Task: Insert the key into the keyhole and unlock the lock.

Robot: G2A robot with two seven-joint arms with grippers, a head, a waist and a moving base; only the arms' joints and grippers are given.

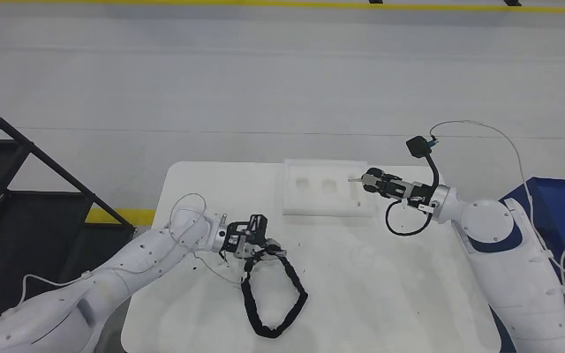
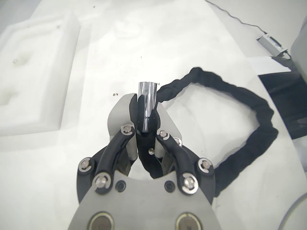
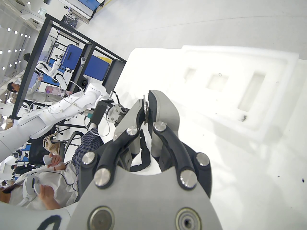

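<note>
Black fabric-sleeved chain lock (image 1: 250, 300) is found at the left of the white counter (image 1: 397, 291). Its loop lies slack on the surface, while its chrome cylinder end (image 2: 147, 99) is clamped between the closed jaws of the left gripper (image 1: 256, 236). The sleeve is judged soft and floppy, and the chain inside heavy. The rigid but slippery cylinder is judged the sound place to be held. Further right, a white moulded foam tray (image 1: 322, 208) with rectangular recesses is seen. At its right edge, a small flat metal key (image 3: 144, 107) is pinched in the closed jaws of the right gripper (image 1: 364, 180). The key is judged light, stiff and easily twisted askew.
</note>
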